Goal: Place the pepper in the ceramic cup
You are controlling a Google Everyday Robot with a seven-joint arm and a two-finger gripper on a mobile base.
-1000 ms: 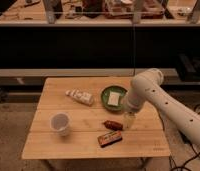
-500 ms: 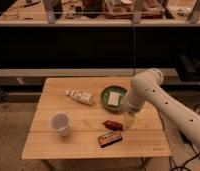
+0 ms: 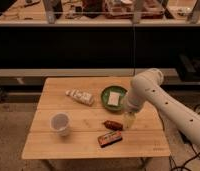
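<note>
The wooden counter (image 3: 83,147) carries all the things, and the white arm (image 3: 158,100) reaches over its right side from the right. At the back of the counter there is a green plate (image 3: 105,95) with a pale block (image 3: 113,98) on it, and left of the plate lies a white tube bottle (image 3: 80,96). Near the front edge lies an orange-and-dark packet (image 3: 109,138).

The ceramic cup (image 3: 60,123) stands upright on the left part of the counter, and nothing shows in it. The pepper (image 3: 113,125) lies flat on the counter near the middle, well apart from the cup and just behind the packet.

The tool (image 3: 129,120) hangs well above the counter, just beside the pepper, on its right, with its jaws wide and nothing between them.

I judge the task is only at its start: the pepper is not yet grasped. Gripping, lifting, carrying it left and releasing it into the cup are all left to do.
</note>
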